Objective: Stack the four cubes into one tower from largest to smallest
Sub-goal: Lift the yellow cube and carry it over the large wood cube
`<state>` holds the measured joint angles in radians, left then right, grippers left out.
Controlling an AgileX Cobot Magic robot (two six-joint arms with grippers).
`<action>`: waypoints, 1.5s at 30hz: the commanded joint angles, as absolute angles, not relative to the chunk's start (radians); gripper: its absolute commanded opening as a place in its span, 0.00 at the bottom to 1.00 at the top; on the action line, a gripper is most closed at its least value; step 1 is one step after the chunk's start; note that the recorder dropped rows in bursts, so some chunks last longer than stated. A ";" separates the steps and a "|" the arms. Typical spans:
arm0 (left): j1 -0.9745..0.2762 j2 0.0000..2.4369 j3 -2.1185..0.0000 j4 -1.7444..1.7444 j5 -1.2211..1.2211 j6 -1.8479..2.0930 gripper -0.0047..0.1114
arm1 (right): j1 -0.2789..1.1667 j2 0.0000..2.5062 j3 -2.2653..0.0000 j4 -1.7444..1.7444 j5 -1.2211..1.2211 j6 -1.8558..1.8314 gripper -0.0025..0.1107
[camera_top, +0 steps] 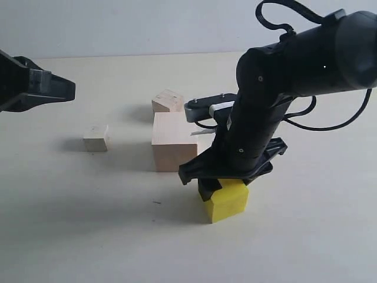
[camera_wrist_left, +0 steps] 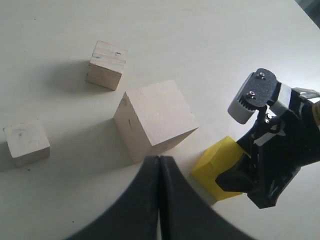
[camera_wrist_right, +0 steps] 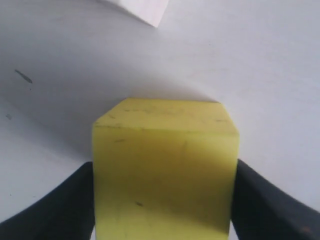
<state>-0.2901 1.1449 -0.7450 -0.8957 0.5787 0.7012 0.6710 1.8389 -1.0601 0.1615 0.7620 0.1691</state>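
The yellow cube (camera_top: 228, 203) (camera_wrist_left: 220, 162) (camera_wrist_right: 165, 170) rests on the table, in front of and to the right of the largest pale wooden cube (camera_top: 172, 141) (camera_wrist_left: 155, 120). My right gripper (camera_top: 227, 188) (camera_wrist_right: 165, 200) reaches down over it, with a black finger pressed against each side. One small wooden cube (camera_top: 96, 138) (camera_wrist_left: 26, 141) sits alone at the left. Another small cube (camera_top: 168, 101) (camera_wrist_left: 106, 65) stands just behind the largest cube. My left gripper (camera_top: 70, 89) (camera_wrist_left: 160, 160) hovers at the far left, shut and holding nothing. No cube stands on another.
The pale tabletop (camera_top: 294, 247) stretches around the cubes. A black cable (camera_top: 330, 127) loops from the right arm above the table. A corner of the largest cube (camera_wrist_right: 145, 10) shows in the right wrist view.
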 commanded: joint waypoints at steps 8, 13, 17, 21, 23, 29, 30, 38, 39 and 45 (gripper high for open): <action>-0.288 1.136 -0.741 -0.898 0.603 0.702 0.04 | 0.674 1.639 -1.067 0.012 0.944 0.189 0.02; -0.288 1.136 -0.741 -0.898 0.610 0.699 0.04 | 0.674 1.595 -1.267 -0.040 1.081 0.273 0.02; -0.288 1.136 -0.741 -0.898 0.655 0.685 0.04 | 0.674 1.630 -1.429 0.036 1.074 0.286 0.02; -0.288 1.115 -0.741 -0.898 0.623 0.621 0.04 | 0.674 1.714 -1.520 0.077 1.094 0.351 0.02; -0.288 1.100 -0.741 -0.898 0.617 0.617 0.04 | 0.674 1.752 -1.556 0.077 1.113 0.368 0.02; -0.288 1.070 -0.741 -0.816 0.631 0.573 0.04 | 0.674 1.858 -1.641 0.079 1.171 0.405 0.02; -0.288 1.068 -0.741 -0.792 0.631 0.560 0.04 | 0.674 1.870 -1.656 0.083 1.178 0.406 0.02; -0.288 1.064 -0.741 -0.698 0.626 0.515 0.04 | 0.691 1.928 -1.762 0.157 1.180 0.452 0.02; -0.288 1.064 -0.741 -0.692 0.626 0.515 0.04 | 0.699 1.934 -1.772 0.143 1.180 0.471 0.02; -0.288 1.064 -0.741 -0.688 0.639 0.492 0.04 | 0.704 1.993 -1.822 0.094 1.221 0.549 0.02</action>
